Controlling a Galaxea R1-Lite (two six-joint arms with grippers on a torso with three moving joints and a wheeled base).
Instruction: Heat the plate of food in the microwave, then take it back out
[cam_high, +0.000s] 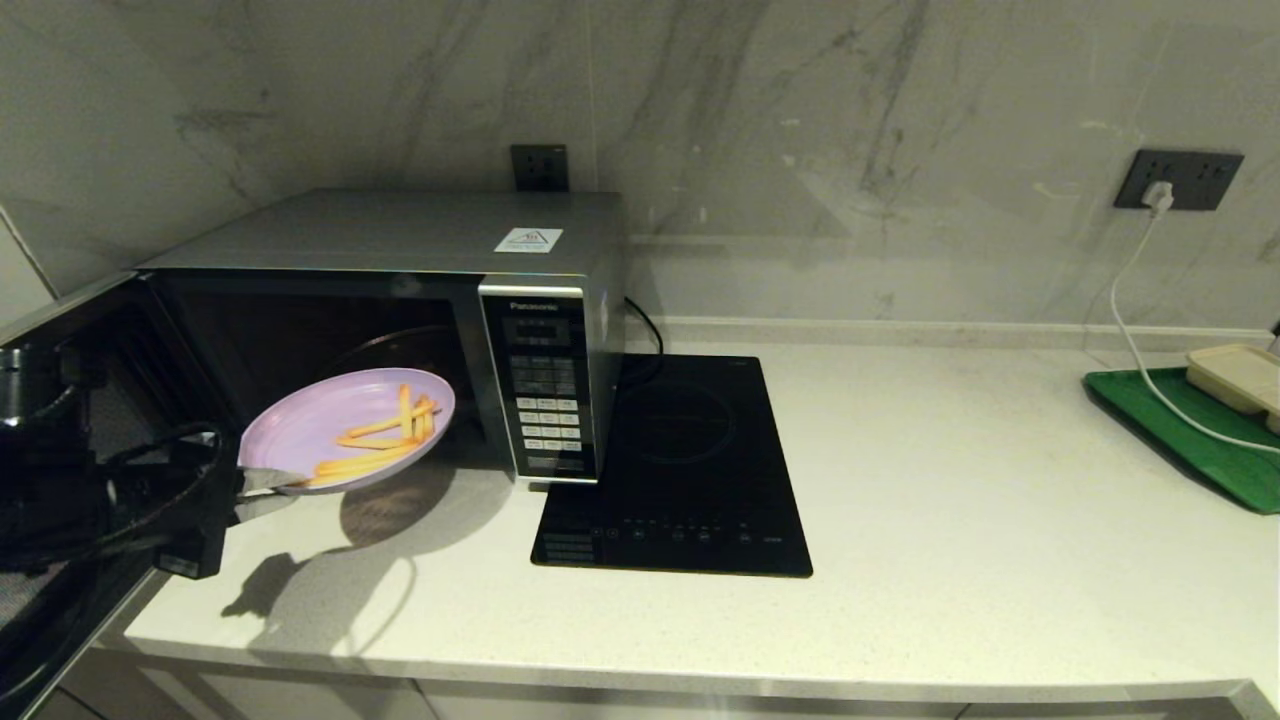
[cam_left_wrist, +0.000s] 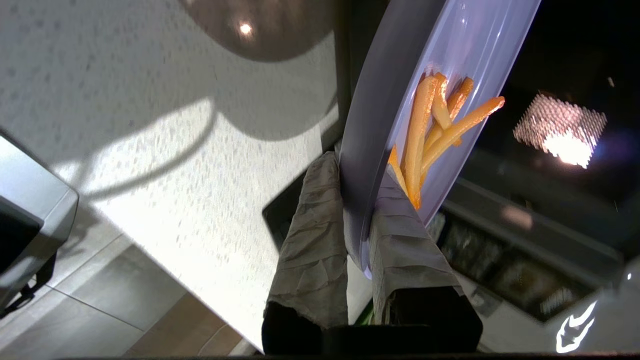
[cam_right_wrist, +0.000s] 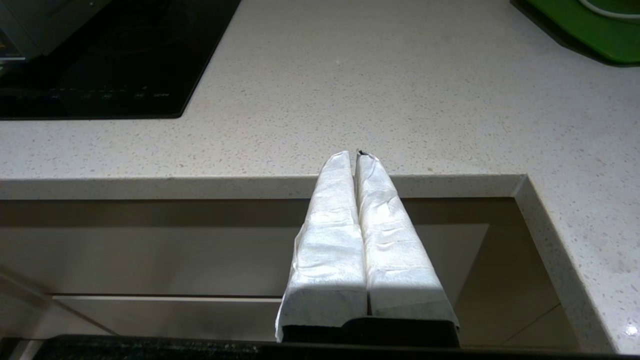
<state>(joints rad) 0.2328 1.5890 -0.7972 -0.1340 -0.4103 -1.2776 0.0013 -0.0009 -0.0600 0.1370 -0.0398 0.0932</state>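
The lilac plate of food (cam_high: 320, 425) carries several orange-yellow fry sticks (cam_high: 385, 440) and hangs above the counter at the mouth of the microwave (cam_high: 400, 235). The microwave's door (cam_high: 70, 305) stands swung open to the left. My left gripper (cam_high: 270, 487) is shut on the plate's near rim. In the left wrist view its cloth-wrapped fingers (cam_left_wrist: 312, 225) clamp the rim of the plate (cam_left_wrist: 465, 45) from both sides, with the fries (cam_left_wrist: 425, 135) just beyond. My right gripper (cam_right_wrist: 356, 156) is shut on nothing, low in front of the counter's edge, out of the head view.
A black induction hob (cam_high: 680, 470) lies right of the microwave. At the far right a green tray (cam_high: 1190, 430) holds a beige tray (cam_high: 1240, 375), and a white cable (cam_high: 1135, 330) runs down from a wall socket. The plate's shadow falls on the counter (cam_high: 950, 500).
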